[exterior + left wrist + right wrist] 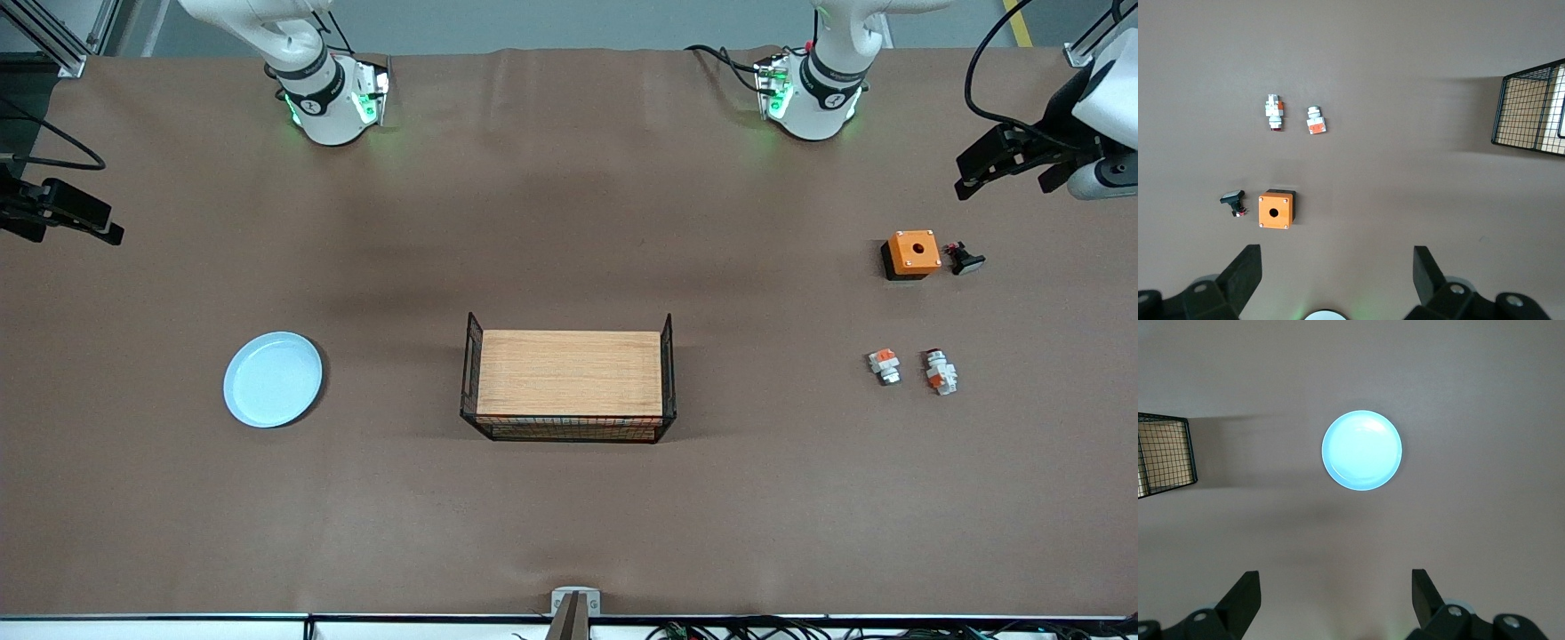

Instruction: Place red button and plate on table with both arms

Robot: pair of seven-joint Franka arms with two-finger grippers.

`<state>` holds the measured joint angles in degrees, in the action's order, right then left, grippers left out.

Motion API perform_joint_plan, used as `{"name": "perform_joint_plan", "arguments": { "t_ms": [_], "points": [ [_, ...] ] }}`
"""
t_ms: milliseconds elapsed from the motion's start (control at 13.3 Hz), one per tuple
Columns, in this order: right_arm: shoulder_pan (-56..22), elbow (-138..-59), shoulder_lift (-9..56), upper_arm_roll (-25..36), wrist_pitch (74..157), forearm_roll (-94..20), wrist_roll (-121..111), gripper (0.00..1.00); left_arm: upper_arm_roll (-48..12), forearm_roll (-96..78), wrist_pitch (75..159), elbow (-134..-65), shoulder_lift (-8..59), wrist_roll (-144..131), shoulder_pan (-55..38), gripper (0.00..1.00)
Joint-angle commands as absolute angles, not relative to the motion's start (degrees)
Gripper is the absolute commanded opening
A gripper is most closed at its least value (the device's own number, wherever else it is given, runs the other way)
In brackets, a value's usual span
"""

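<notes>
The plate [273,380], round, shallow and pale blue with a raised rim, lay flat and empty on the brown table [569,516], well apart from the wooden tray [569,373], toward the right arm's end. The red button [939,372], a small elongated white-and-grey module with an orange-red block, lay on its side well apart from the tray, toward the left arm's end.

Front: high, facing bases, whole table [569,516]. Wrists: high, looking down; each shares wire tray [569,378] end with front.
</notes>
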<state>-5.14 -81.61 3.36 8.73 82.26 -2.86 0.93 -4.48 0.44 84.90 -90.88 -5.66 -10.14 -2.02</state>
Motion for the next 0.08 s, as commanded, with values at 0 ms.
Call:
{"name": "perform_joint_plan", "arguments": {
  "t_ms": [0],
  "points": [
    [-4.40, -79.98, 3.96, 8.26, 81.04, -2.28, 1.76, 1.00, -4.57, 0.00, 84.64, -90.70, -6.24, -8.88, -2.02, 1.00]
  ]
}}
